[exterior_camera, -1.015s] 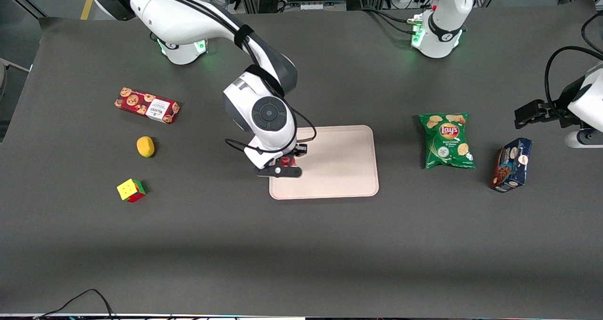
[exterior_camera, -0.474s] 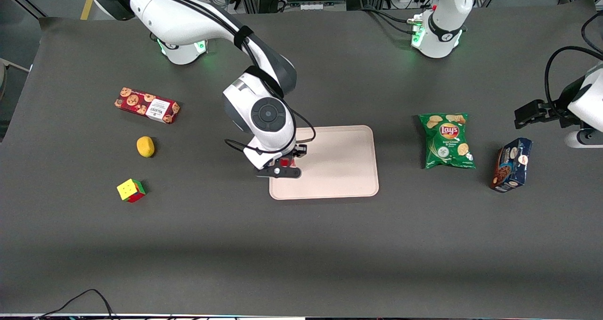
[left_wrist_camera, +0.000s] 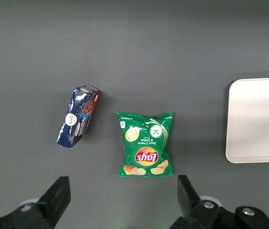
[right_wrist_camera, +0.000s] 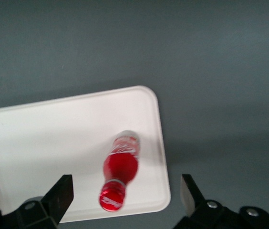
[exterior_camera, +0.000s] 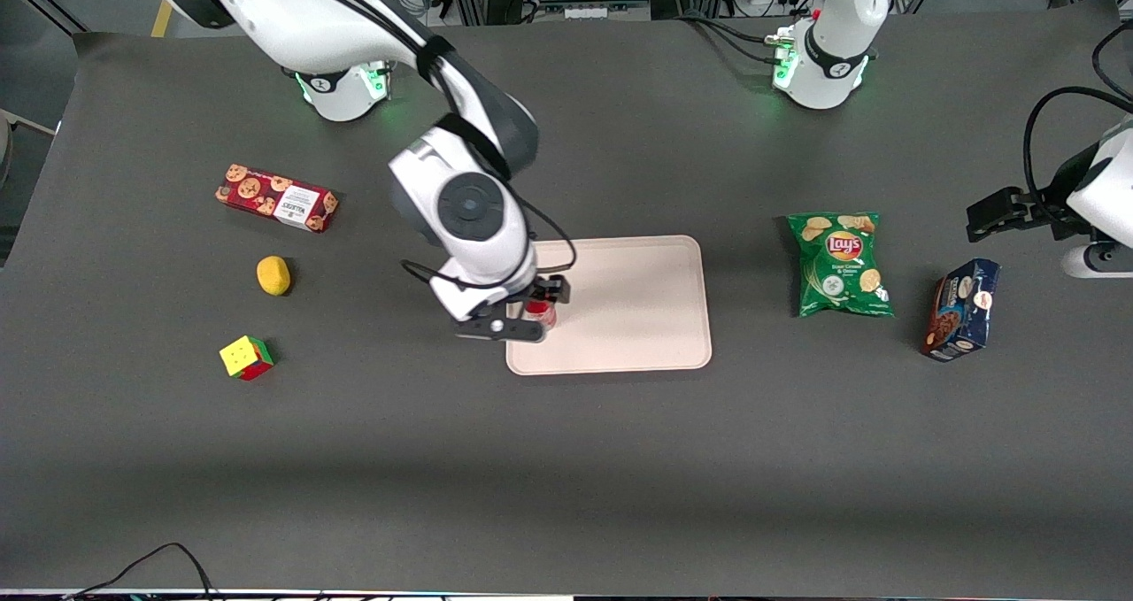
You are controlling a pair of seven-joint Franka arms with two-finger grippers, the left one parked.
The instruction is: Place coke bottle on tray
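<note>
The coke bottle (right_wrist_camera: 121, 167), red with a red cap, stands upright on the tray (right_wrist_camera: 53, 138) close to the tray's edge toward the working arm's end. In the front view the coke bottle (exterior_camera: 540, 312) shows just past the wrist, on the pale tray (exterior_camera: 637, 309). My gripper (right_wrist_camera: 126, 193) hangs above the bottle, open, its two fingers wide apart on either side of the cap and touching nothing. In the front view the gripper's fingers show past the wrist. The tray's edge (left_wrist_camera: 263, 119) also shows in the left wrist view.
A red cookie box (exterior_camera: 276, 198), a yellow lemon (exterior_camera: 273, 275) and a colour cube (exterior_camera: 246, 358) lie toward the working arm's end. A green chips bag (exterior_camera: 839, 263) and a dark blue box (exterior_camera: 960, 309) lie toward the parked arm's end.
The wrist has risen and shifted toward the working arm's end of the table. The bottle, earlier held between the fingers, now stands free on the tray.
</note>
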